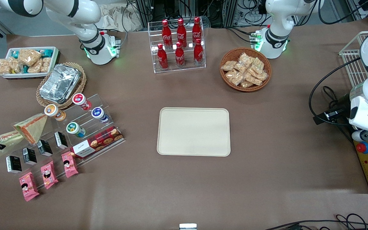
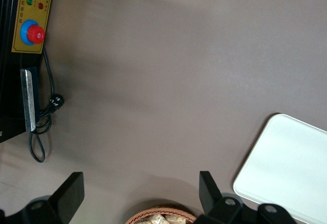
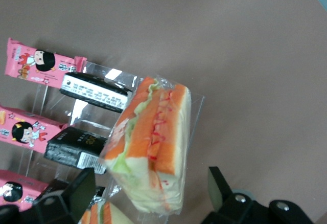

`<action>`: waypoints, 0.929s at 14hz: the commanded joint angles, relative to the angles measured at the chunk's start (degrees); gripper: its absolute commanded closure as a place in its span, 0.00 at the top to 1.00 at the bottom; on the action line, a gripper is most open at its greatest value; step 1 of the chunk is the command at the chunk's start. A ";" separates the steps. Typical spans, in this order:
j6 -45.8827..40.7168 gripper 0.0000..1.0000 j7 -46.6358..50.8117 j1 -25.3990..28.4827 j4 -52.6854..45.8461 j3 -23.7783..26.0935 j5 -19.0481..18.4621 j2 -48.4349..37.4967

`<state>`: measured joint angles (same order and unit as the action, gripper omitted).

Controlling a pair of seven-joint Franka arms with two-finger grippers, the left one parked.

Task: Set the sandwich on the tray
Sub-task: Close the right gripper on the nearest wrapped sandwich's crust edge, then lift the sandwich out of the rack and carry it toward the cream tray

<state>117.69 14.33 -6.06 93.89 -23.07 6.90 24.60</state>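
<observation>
The gripper (image 3: 148, 193) hangs with its fingers spread wide above the sandwich (image 3: 153, 147), not pressing it (green and orange filling showing). The sandwich sits at the working arm's end of the table beside another wedge (image 1: 32, 127); the tray (image 1: 194, 131) lies well apart, mid-table.

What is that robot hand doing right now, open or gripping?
Right hand: open, fingers still above the clear-wrapped triangular white-bread sandwich, not clamped on it.
</observation>
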 commanded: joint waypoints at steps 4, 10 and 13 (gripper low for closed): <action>1.49 0.96 -0.44 -1.23 -1.69 -0.13 3.64 2.56; 1.14 0.48 -2.90 -3.34 -2.66 0.48 4.08 2.56; 0.61 0.24 -4.39 -3.34 -3.36 0.48 4.08 2.47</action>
<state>118.84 11.99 -8.77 92.52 -22.90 9.22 26.29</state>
